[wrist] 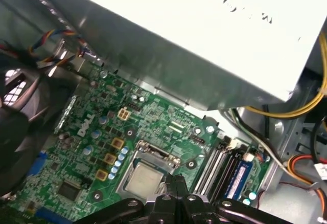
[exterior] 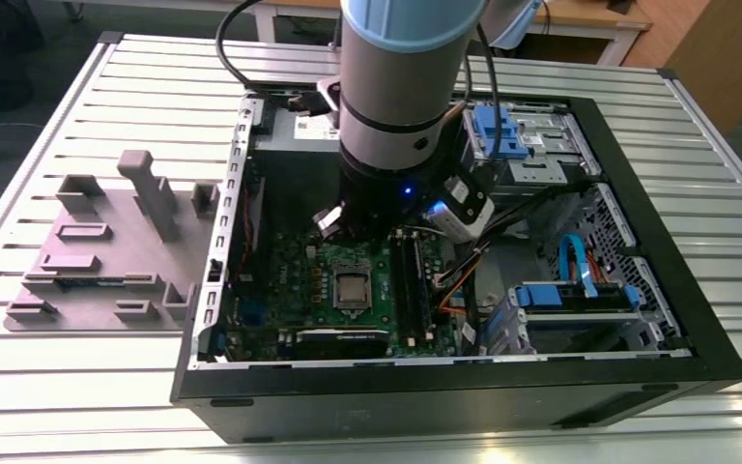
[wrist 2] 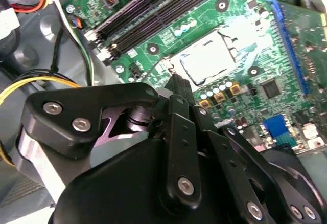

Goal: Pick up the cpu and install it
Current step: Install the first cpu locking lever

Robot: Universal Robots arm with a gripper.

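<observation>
The cpu lies flat in its socket on the green motherboard inside the open computer case; its pale silvery top also shows in both wrist views. A metal socket frame borders it. My gripper hangs just above the board at the edge of the socket, beside the cpu. Its black fingers are pressed together with nothing between them. In the exterior view the arm stands over the case and covers the gripper.
A big grey box with a white label sits close beside the socket. Black memory slots run along the other side. Yellow and red cables, a fan and blue drive bays crowd the case. A grey fixture lies outside at the exterior view's left.
</observation>
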